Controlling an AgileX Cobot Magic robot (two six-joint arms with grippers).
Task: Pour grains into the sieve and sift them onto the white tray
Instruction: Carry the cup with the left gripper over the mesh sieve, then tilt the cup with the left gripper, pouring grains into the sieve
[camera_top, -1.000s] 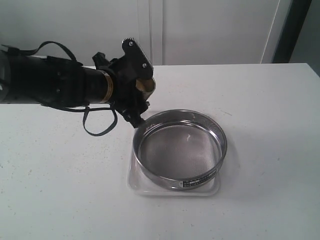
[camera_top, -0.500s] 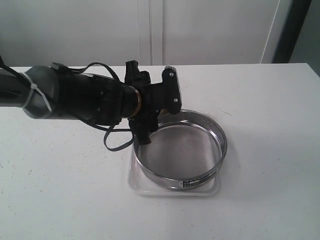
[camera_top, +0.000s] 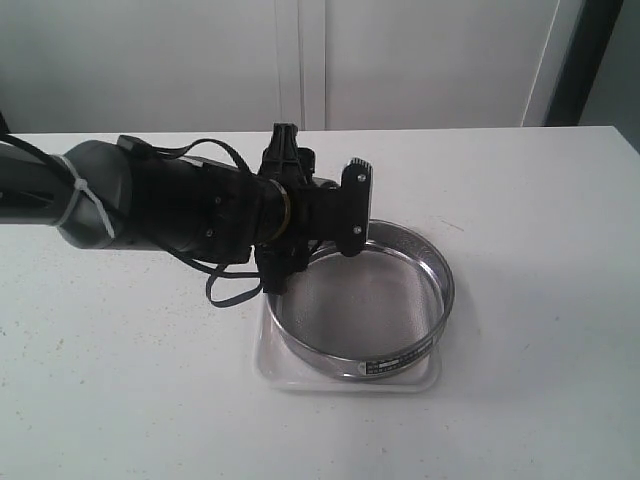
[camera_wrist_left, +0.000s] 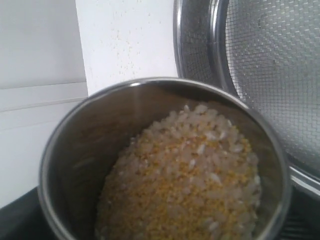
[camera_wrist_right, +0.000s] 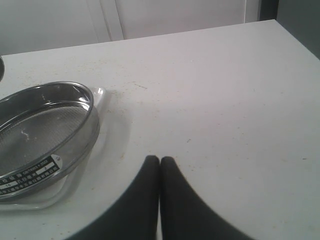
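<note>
Steel-walled small round cup (camera_wrist_left: 80, 150) of yellow and whitish grains (camera_wrist_left: 185, 185) sits clamped in my left claw (camera_top: 322, 222), tilted above the far-left rim of the wide round steel mesh sieve (camera_top: 375, 305). Sieve rests on the flat white plastic tray (camera_top: 270, 365). Right claw (camera_wrist_right: 160, 167) clenched, empty.

White tray (camera_top: 266, 364) mostly under sieve (camera_top: 365, 300); steel cup (camera_wrist_left: 85, 135) partly out of frame.

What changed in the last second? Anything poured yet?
The left gripper, holding the steel cup of grains, moved right to the left rim of the sieve and rolled its wrist. Nothing newly gripped or released; mesh holds no grains. Sieve and white tray unmoved.
</note>
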